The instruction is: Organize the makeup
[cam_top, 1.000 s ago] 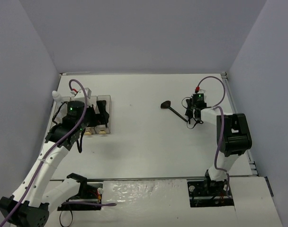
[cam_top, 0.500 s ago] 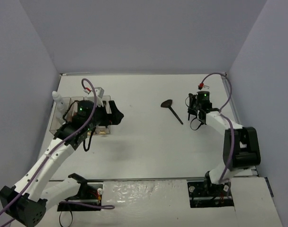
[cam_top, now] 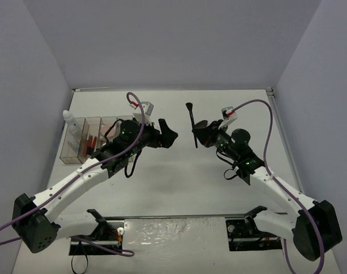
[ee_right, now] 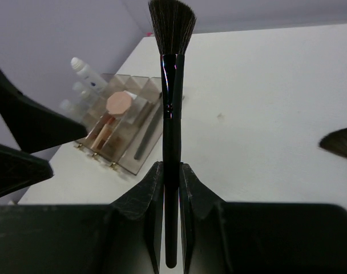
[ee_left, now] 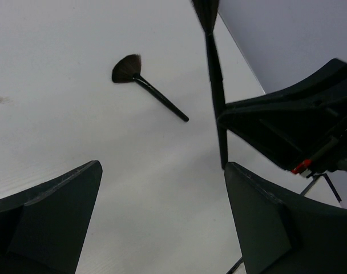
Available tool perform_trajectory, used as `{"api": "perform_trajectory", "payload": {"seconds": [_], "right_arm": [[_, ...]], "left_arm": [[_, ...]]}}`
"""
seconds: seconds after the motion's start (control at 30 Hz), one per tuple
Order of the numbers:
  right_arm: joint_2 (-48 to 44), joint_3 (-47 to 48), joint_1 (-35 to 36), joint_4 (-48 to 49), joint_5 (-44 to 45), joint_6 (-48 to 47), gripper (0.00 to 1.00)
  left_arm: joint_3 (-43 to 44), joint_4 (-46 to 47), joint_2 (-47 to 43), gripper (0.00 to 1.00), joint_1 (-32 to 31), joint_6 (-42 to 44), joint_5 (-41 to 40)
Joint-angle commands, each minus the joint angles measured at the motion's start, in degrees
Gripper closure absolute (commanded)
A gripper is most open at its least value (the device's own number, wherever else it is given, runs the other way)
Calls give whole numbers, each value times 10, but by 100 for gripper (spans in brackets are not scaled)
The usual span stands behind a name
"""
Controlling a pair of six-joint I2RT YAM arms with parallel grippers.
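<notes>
Your right gripper (ee_right: pixel 170 171) is pressed tight on the tall brush (ee_right: pixel 170 131). It pinches the thin black handle low down, so most of the brush sticks up above the fingers with the hairy end on top. The brush is up in the air over the middle of the table (cam_top: pixel 162 188). Your left gripper (ee_left: pixel 162 165) is spread wide and holds nothing. It is just beside the tall brush, and the two grippers face each other.

I think this brush is very light. The handle looks stiff and smooth, so it could slip or swing if you only hold the end. The hairs are soft, so do not squeeze them. If the left gripper takes the brush, take it by the handle near the middle, below the hairs.

Now count:
- Two brushes. One is the tall brush. The other is a fan brush (ee_left: pixel 148 88) lying flat on the table, well apart from the bins.
- Four clear bins (cam_top: pixel 99 149), side by side at the left of the table.
- Three pale bottles (ee_right: pixel 82 68) standing in the leftmost bin.
- One pink compact (ee_right: pixel 117 103) in a bin.
- Some thin red sticks are in the bins too, but they are too small to count.
</notes>
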Motion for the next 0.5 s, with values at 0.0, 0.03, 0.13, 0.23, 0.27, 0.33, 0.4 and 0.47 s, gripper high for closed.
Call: {"api": "perform_trajectory", "payload": {"seconds": [0.0, 0.03, 0.13, 0.23, 0.27, 0.33, 0.4, 0.47], "right_arm": [[0, -5, 49, 146, -33, 35, 100], [1, -7, 57, 154, -32, 38, 100], [7, -11, 78, 179, -30, 44, 100], [9, -18, 87, 200, -27, 52, 100], [10, -18, 90, 203, -27, 52, 100], [11, -19, 93, 208, -27, 52, 100], [15, -19, 97, 209, -26, 54, 100], [18, -21, 100, 217, -26, 56, 100]], "left_arm": [[53, 108, 8, 14, -21, -3, -32], [53, 114, 11, 14, -26, -2, -37], [52, 138, 19, 14, -34, 0, -44], [58, 129, 29, 16, -38, -1, -66], [60, 127, 31, 18, -38, -2, -69], [59, 130, 37, 22, -38, -4, -78], [57, 140, 43, 31, -39, -7, -80], [56, 147, 48, 42, -39, -11, -81]]}}
